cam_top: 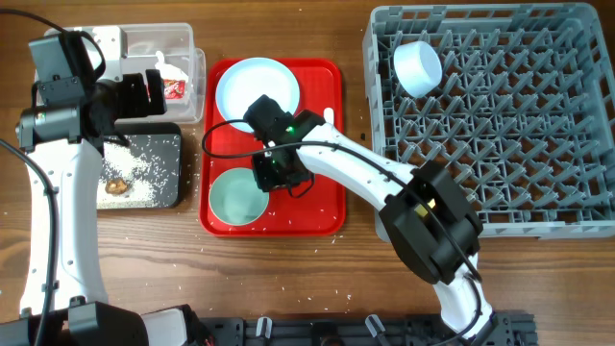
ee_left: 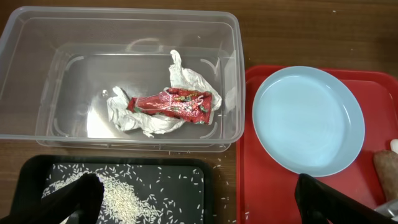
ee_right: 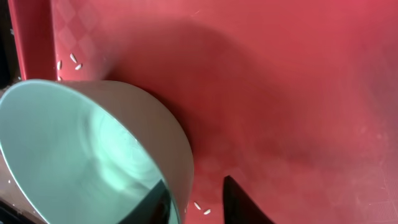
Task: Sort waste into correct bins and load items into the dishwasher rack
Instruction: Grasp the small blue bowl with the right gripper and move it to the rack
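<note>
The mint-green bowl [cam_top: 235, 197] sits in the near-left corner of the red tray [cam_top: 317, 216]. The right jaws straddle its rim, the outer finger [ee_right: 241, 204] just clear of the wall, so not pinching. Left of the tray, the left jaws hang spread wide over the clear tub.

I log the serving tray [cam_top: 327, 144] as red with a faint checker texture. On it sit a pale-blue plate [cam_top: 256, 88] and a mint-green bowl [cam_top: 237, 197]. Left of it, the clear tub [ee_left: 37, 74] shows a red printed wrapper [ee_left: 174, 104] and white tissue [ee_left: 134, 118], and the black tray [cam_top: 165, 146] is speckled with white rice grains [ee_left: 121, 198]. Right of it are the grey peg-grid rack [cam_top: 500, 125] and a whitish bowl [cam_top: 417, 65]. The counter [cam_top: 288, 279] is brown wood grain.
</note>
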Robot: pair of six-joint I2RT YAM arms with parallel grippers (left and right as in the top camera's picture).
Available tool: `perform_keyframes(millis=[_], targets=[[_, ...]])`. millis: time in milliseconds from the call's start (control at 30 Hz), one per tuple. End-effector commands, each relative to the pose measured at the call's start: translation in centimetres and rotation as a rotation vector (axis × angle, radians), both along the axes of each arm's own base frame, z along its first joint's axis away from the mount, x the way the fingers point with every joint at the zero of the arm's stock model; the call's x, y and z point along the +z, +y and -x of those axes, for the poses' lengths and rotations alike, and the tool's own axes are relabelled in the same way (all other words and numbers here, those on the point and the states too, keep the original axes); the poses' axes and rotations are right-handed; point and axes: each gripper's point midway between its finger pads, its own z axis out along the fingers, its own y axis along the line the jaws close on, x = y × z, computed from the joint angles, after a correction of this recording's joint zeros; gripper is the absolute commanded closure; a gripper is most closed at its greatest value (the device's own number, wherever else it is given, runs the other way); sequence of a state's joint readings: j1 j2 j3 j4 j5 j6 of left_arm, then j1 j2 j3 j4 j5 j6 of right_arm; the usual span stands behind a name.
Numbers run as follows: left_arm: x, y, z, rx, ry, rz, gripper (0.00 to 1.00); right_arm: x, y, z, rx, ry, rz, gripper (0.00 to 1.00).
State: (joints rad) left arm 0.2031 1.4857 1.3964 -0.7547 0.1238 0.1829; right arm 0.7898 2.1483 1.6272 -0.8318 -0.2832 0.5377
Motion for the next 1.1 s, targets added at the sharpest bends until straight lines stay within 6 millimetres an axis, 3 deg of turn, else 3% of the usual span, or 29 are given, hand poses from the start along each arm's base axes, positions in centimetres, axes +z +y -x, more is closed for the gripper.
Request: perform_keyframes(millis=[0, 67, 233, 300, 367, 433, 467, 500, 600, 667, 733, 833, 1067], targets=[[1.4, 0.1, 0.1, -0.013, -0.029, -0.023, 0.0, -1.6, -0.2, 0.4, -0.016, 0.029, 0.032, 0.8], [1.4, 0.1, 0.1, -0.013, -0.029, -0.023, 0.0, -1.6, -0.2, 0.4, -0.018, 0.03, 0.032, 0.94], [1.4, 0.1, 0.1, -0.013, -0.029, -0.023, 0.0, -0.8, -0.5, 0.0, -0.037, 0.024, 0.036, 0.96], [1.4, 0.1, 0.1, -0.013, -0.029, -0.023, 0.0, 1.3, -1.9, -1.4, -0.083, -0.024, 0.071, 0.96], [1.4, 0.1, 0.1, -0.013, -0.029, -0.023, 0.0, 5.3, -4.9, -3.9, -0.174, -0.137, 0.104, 0.96], [1.4, 0.1, 0.1, -0.013, -0.029, -0.023, 0.0, 10.5, -9.3, -6.4, -0.282, -0.273, 0.134, 0.96], [1.4, 0.1, 0.1, -0.013, -0.029, -0.023, 0.0, 13.8, -13.0, -7.4, -0.385, -0.355, 0.171, 0.96], [1.4, 0.1, 0.1, -0.013, -0.029, -0.023, 0.0, 18.1, -18.8, -7.9, -0.561, -0.482, 0.265, 0.96], [1.4, 0.1, 0.1, -0.013, -0.029, -0.023, 0.0, 25.5, -29.3, -6.2, -0.784, -0.775, 0.597, 0.96], [1.4, 0.1, 0.1, -0.013, -0.029, -0.023, 0.0, 27.6, -33.3, -4.9, -0.816, -0.88, 0.848, 0.96], [1.4, 0.1, 0.1, -0.013, -0.029, -0.024, 0.0, 27.2, -35.0, -4.7, -0.779, -0.906, 1.004, 0.96], [1.4, 0.1, 0.1, -0.013, -0.029, -0.023, 0.0, 24.9, -36.5, -5.3, -0.623, -0.852, 1.197, 0.96], [1.4, 0.1, 0.1, -0.013, -0.029, -0.023, 0.0, 19.0, -37.1, -10.6, -0.244, -0.69, 1.476, 0.96]])
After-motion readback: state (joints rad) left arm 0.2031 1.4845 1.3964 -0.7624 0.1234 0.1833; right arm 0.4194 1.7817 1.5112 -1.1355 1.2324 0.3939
